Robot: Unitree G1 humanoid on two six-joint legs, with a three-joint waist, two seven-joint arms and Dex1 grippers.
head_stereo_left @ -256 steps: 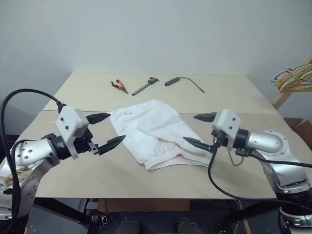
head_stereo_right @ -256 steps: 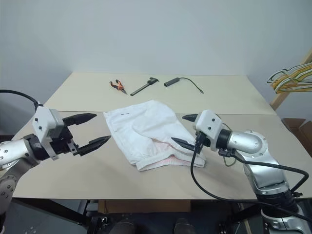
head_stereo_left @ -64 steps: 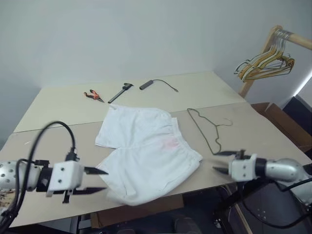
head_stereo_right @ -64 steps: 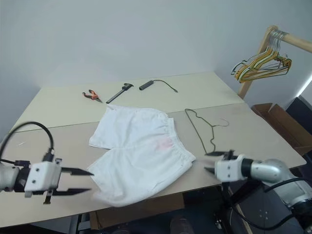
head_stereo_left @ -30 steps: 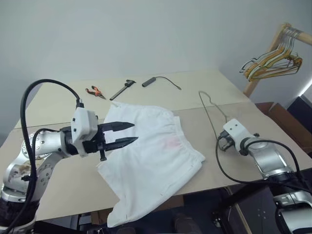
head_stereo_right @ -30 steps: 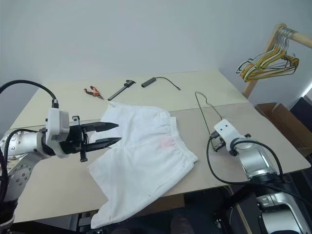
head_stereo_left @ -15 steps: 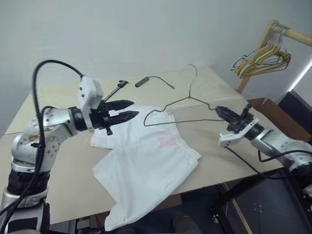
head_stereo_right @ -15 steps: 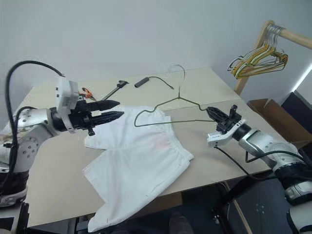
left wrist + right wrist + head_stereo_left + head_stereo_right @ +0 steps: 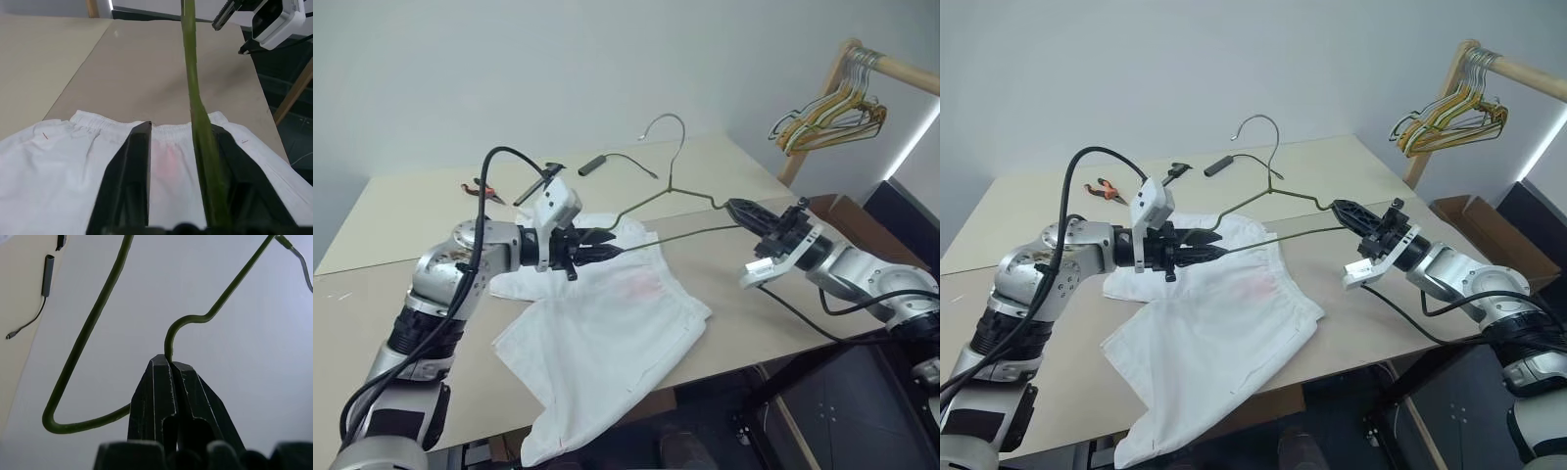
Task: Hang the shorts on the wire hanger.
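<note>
Thin grey-olive wire hanger [image 9: 671, 201] hangs in air, long axis running 9-to-3 between both arms. Right gripper [image 9: 736, 209] pinches its 3 o'clock corner, jaws shut. Left gripper [image 9: 605, 248], jaws narrow, straddles the 9 o'clock end; grip unconfirmed. White thin-fabric shorts [image 9: 607, 333] lie flat on the beige table [image 9: 401, 211], directly beneath.

The shorts [image 9: 607, 333] overhang the near table [image 9: 372, 323] edge, hiding part of that edge. In the left wrist view, the wire hanger [image 9: 198, 117] is blurred and covers one black finger [image 9: 234, 166]; contact cannot be confirmed.
</note>
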